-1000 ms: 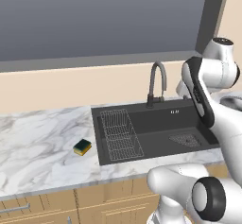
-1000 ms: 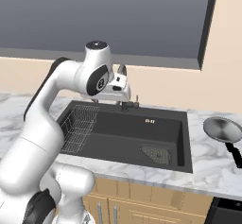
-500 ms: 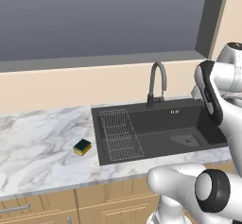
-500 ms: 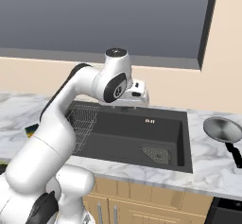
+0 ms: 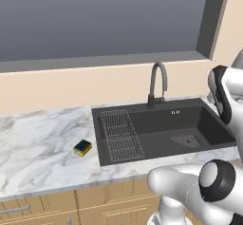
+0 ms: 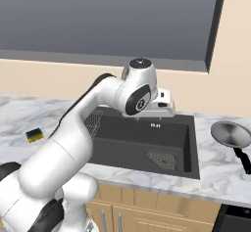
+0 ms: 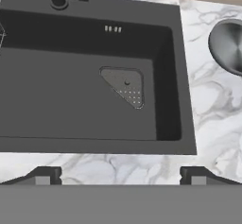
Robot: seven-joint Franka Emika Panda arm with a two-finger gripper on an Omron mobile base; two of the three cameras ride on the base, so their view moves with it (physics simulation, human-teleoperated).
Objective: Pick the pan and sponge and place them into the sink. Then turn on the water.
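Observation:
The silver pan (image 6: 230, 133) lies on the marble counter right of the sink (image 6: 182, 150), its black handle (image 6: 243, 158) pointing toward the front edge. In the hand view the pan (image 7: 229, 45) sits at the upper right, beyond the sink's right rim (image 7: 186, 95). The sponge (image 5: 82, 147), yellow with a green top, rests on the counter left of the sink (image 5: 97, 136). My gripper (image 7: 120, 176) hangs open and empty above the sink's front right part, well apart from the pan. No stream falls from the faucet (image 5: 159, 83).
A wire rack (image 5: 121, 135) fills the sink's left side. A triangular drain plate (image 7: 125, 86) lies on the basin floor. A window and wall stand behind the counter. Marble counter (image 5: 38, 148) spreads to the left, with cabinets below.
The arm has swung to the right across the sink, toward the pan's side. The jaws stayed open. Pan and sponge have not moved.

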